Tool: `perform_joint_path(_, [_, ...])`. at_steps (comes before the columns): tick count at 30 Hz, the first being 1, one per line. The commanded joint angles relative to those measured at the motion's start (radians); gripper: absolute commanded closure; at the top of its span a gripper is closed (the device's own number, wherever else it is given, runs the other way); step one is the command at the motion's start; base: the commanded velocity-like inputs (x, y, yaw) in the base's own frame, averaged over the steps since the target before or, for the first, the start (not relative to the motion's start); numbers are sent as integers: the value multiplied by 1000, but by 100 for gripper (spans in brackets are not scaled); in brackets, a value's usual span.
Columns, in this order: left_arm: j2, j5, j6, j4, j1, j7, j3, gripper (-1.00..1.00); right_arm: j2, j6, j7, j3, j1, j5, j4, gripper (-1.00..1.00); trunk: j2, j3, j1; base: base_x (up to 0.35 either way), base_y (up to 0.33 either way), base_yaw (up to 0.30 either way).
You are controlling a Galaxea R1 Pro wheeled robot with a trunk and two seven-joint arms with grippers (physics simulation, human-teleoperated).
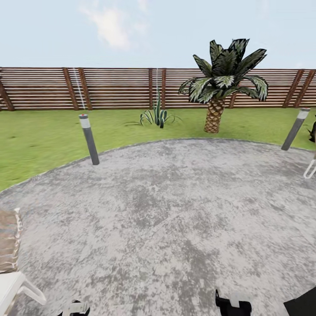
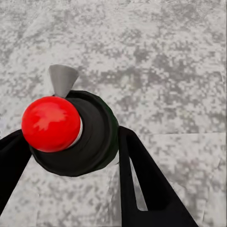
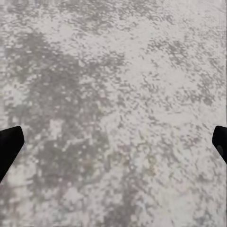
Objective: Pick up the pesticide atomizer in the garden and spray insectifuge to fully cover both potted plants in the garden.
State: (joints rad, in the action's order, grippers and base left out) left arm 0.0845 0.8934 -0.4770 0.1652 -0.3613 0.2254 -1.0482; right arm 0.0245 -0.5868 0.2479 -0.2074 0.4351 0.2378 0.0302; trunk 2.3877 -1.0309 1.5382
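Note:
In the left wrist view the pesticide atomizer (image 2: pixel 94 137) is seen from above: a round black top with a red button and a grey nozzle cone. My left gripper (image 2: pixel 71 137) is shut on it, a black finger (image 2: pixel 142 179) pressed against each side, above the grey speckled paving. My right gripper (image 3: pixel 114 141) is open over bare paving, its black fingertips far apart with nothing between them. The garden's paved round (image 1: pixel 175 210) lies ahead in the head view, with lawn (image 1: pixel 39 136) and the slatted fence (image 1: pixel 109 87) behind. The two low potted plants are out of view.
A scaly-trunked palm (image 1: pixel 215 114) and a spiky striped-leaf plant (image 1: pixel 156 116) stand on the lawn beyond the paving. Grey bollards stand at the left (image 1: pixel 89 139) and right (image 1: pixel 295 129) of the paving's edge. A white chair (image 1: pixel 11 272) is close at the lower left.

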Motion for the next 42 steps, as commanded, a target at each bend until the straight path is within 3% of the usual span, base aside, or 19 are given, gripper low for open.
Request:
perform_joint_path(1, [0, 2, -2, 0, -1, 8, -9, 100, 0, -2, 5, -6, 1, 11, -1, -100, 0, -1, 0, 340, 0, 162])
perform_joint_path(19, [0, 2, -2, 0, -1, 8, -9, 100, 0, -4, 5, -6, 1, 11, -1, -100, 0, -1, 0, 340, 0, 261])
perform_joint_path(42, [0, 2, -2, -1, -1, 8, -9, 100, -2, -4, 5, -6, 1, 11, -3, -100, 0, -1, 0, 323, -75, 20])
